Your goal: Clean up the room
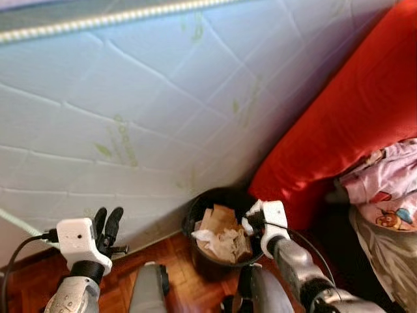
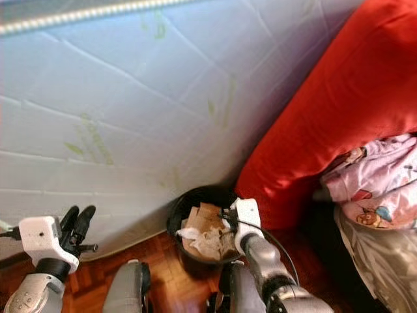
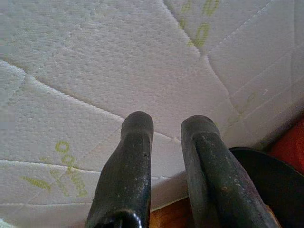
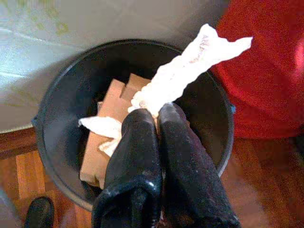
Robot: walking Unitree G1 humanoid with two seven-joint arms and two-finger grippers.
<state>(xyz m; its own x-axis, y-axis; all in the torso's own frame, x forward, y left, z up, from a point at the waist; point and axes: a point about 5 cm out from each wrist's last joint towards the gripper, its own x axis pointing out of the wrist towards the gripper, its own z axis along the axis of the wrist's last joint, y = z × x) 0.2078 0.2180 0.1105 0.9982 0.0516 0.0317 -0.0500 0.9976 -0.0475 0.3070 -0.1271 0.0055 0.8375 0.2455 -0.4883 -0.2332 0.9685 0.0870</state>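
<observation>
The left hand (image 3: 164, 137) hovers slightly parted and empty before the white mattress (image 1: 163, 98), while the right hand (image 4: 156, 114), above the black bin (image 4: 57, 142) of cardboard scraps (image 4: 104, 137), pinches a twisted white tissue (image 4: 190, 66).

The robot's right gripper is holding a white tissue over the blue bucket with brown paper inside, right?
Not quite: the bucket is black, not blue, as the right wrist view shows. The rest holds: the right gripper is shut on the white tissue above it, with brown paper inside.
</observation>
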